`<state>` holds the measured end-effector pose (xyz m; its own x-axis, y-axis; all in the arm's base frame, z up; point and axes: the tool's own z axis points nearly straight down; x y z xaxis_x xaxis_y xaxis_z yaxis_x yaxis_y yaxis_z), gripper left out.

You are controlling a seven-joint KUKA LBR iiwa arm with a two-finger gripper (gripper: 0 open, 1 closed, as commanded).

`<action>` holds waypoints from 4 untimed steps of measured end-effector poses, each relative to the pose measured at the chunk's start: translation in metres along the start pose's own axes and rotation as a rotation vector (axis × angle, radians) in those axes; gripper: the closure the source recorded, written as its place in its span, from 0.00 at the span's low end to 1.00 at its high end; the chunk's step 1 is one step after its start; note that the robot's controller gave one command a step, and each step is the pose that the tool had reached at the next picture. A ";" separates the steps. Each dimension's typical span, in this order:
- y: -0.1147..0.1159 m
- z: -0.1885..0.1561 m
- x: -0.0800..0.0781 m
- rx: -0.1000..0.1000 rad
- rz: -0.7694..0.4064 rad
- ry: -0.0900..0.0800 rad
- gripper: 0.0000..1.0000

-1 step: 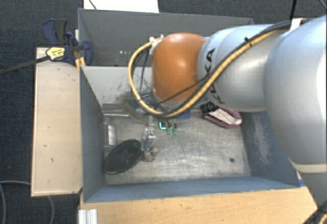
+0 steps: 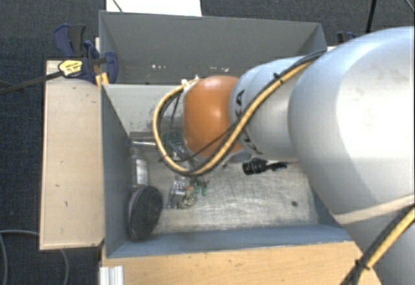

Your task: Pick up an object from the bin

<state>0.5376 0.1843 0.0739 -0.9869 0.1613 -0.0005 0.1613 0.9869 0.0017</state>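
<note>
Dark round disc (image 2: 144, 211): lying in the bin's (image 2: 214, 43) lower left corner, against the left wall.
Gripper (image 2: 185, 194): hovering low over the floor, just right of it.
Grip: cannot tell whether open or closed.

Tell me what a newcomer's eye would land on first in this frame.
The bulky silver arm dominates the right side. Its orange wrist cover, looped by yellow cable, reaches down into the grey bin. The gripper sits low over the bin floor, left of centre, near a dark round disc in the lower left corner. A small black object lies to the gripper's right.
</note>
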 end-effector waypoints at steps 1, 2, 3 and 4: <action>-0.067 0.000 0.021 -0.003 -0.021 -0.010 0.00; -0.024 0.000 0.024 -0.002 -0.127 -0.006 0.00; -0.025 -0.001 0.022 -0.003 -0.117 -0.008 1.00; -0.024 -0.182 -0.019 -0.003 -0.122 -0.011 1.00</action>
